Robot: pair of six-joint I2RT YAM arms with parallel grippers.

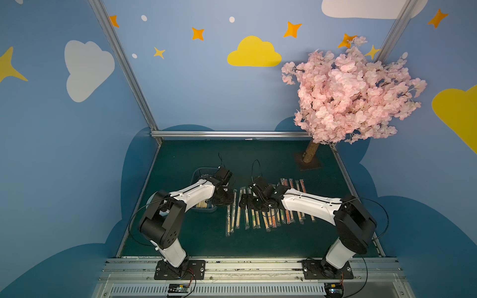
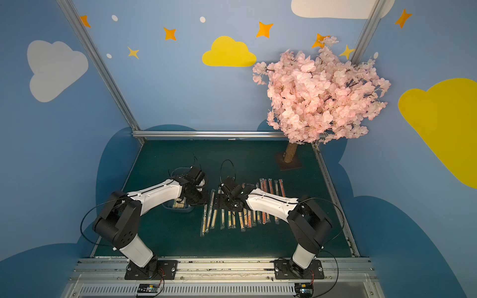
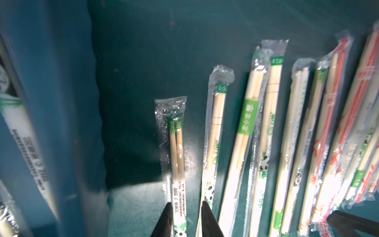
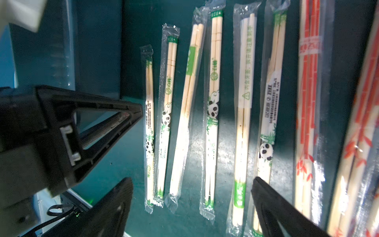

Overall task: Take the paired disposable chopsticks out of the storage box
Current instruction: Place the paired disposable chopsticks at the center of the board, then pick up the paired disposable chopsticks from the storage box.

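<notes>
Left gripper (image 3: 187,220): jaws narrowly parted, straddling one clear-sleeved pale-wood chopstick pair (image 3: 177,147)
Right gripper (image 4: 192,207): spread wide over row of sleeved chopstick pairs (image 4: 213,92)
Bluish transparent plastic storage box (image 3: 67,102): just beside left gripper

We cannot read any brand or number for certain on the paired disposable chopsticks (image 4: 213,102). One sleeve (image 4: 245,82) carries green Chinese characters ending at a warning triangle sign; a green band (image 3: 247,117) on another bears white characters; black small print is too blurred.
</notes>
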